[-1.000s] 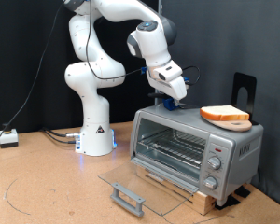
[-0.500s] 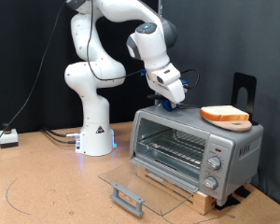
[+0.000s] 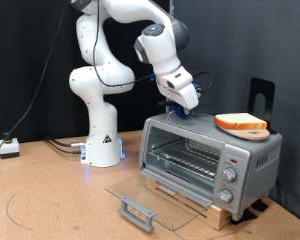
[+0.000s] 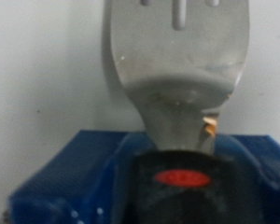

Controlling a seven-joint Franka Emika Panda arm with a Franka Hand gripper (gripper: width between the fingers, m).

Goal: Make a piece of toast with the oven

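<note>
The piece of toast (image 3: 240, 123), with a pale top and orange-brown crust, lies on the roof of the oven (image 3: 248, 152) towards the exterior view's right. The oven's glass door (image 3: 140, 193) hangs open and flat, and the wire rack (image 3: 185, 160) inside is bare. My gripper (image 3: 184, 106) hovers over the left end of the oven roof, holding a spatula in its blue fingers (image 3: 179, 113), and is left of the toast. The wrist view shows a silver slotted spatula blade (image 4: 177, 56) on a black handle (image 4: 182, 177) with a red mark, gripped between my blue fingers (image 4: 56, 177). My fingers show there.
The oven stands on a wooden board (image 3: 205, 208). The door handle (image 3: 136, 212) juts out near the exterior view's bottom. A black stand (image 3: 261, 95) rises behind the oven. The white robot base (image 3: 102, 140) and cables (image 3: 60, 146) are at the left.
My gripper has shifted slightly to the exterior view's left above the oven roof. The toast and oven door have not moved.
</note>
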